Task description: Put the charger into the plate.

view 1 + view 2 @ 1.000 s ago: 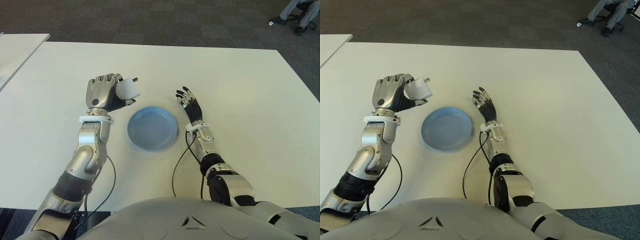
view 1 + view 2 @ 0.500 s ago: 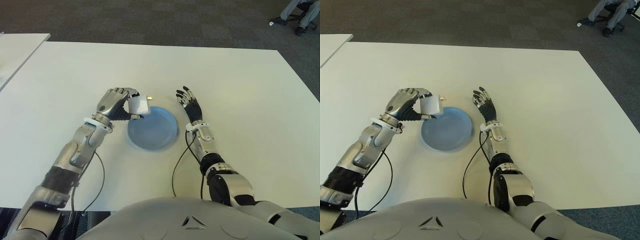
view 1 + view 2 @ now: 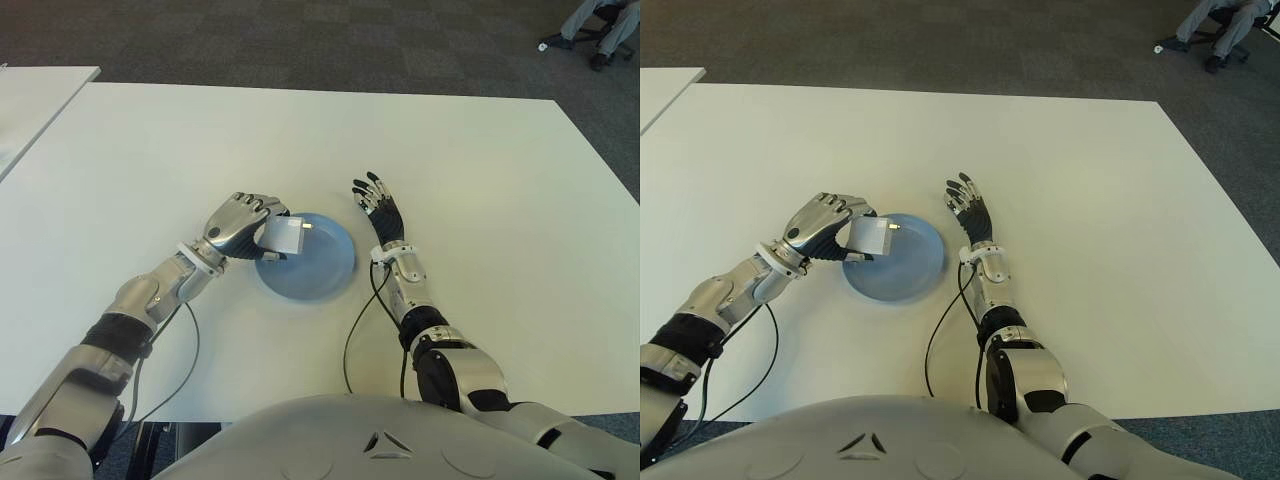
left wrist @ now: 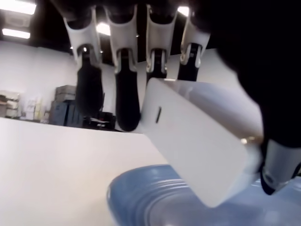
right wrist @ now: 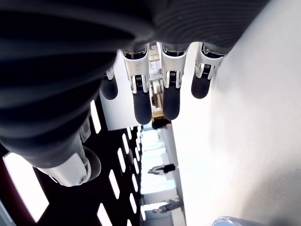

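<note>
A white cube charger (image 3: pixel 284 235) with metal prongs is held in my left hand (image 3: pixel 243 222), fingers curled round it. It hangs just above the left part of the blue plate (image 3: pixel 325 270) in the middle of the white table (image 3: pixel 480 170). The left wrist view shows the charger (image 4: pixel 197 153) between the fingers (image 4: pixel 123 70) and thumb, with the plate (image 4: pixel 141 202) right below it; whether they touch I cannot tell. My right hand (image 3: pixel 378 205) shows just right of the plate, fingers spread and holding nothing.
Black cables (image 3: pixel 355 330) run from both wrists toward the table's near edge. A second white table (image 3: pixel 30 100) stands at the far left. A seated person's legs (image 3: pixel 600 25) show at the far right corner on the dark carpet.
My left hand has come down and to the right with the charger, from left of the plate to over the plate's left part. The right hand has not moved.
</note>
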